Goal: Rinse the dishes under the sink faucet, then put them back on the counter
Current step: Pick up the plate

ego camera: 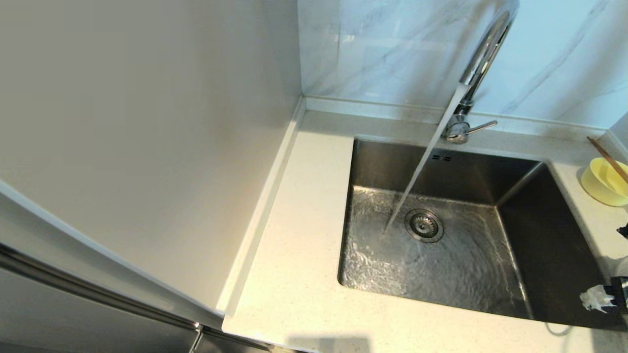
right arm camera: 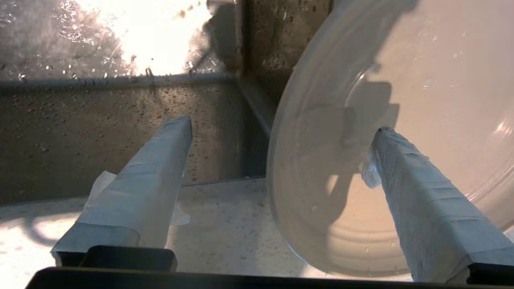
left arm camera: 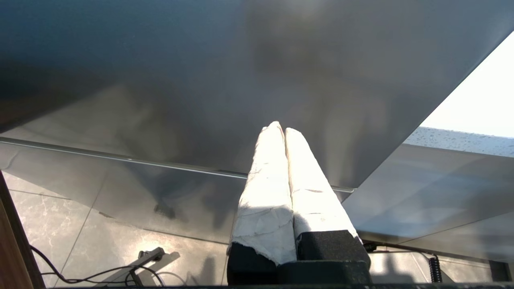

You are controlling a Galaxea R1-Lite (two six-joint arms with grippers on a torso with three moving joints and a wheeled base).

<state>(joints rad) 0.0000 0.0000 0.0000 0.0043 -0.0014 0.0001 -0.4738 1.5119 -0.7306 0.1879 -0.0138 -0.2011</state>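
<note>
Water runs from the chrome faucet (ego camera: pixel 483 59) into the steel sink (ego camera: pixel 549 245), landing beside the drain strainer (ego camera: pixel 424 225). The off-white plate (right arm camera: pixel 421 80) rests on the counter (right arm camera: pixel 225 224) by the sink's right edge. My right gripper (right arm camera: pixel 281 126) is open, and the plate's rim lies between its fingers: one finger (right arm camera: pixel 417 192) is over the plate's inside, the other (right arm camera: pixel 148 176) outside it, towards the sink wall. The pale-yellow bowl (ego camera: pixel 601 184) stands at the far right of the counter with brown chopsticks (ego camera: pixel 608 159) resting in it. My left gripper (left arm camera: pixel 281 128) is shut on nothing, parked in front of the grey panel left of the counter.
The faucet's side lever (ego camera: pixel 483 126) points right. A long stretch of speckled counter (ego camera: pixel 299 255) runs left of the sink, up to a plain wall panel (ego camera: pixel 147 147). In the head view only a taped finger (ego camera: pixel 594 298) of the right gripper shows, at the right edge.
</note>
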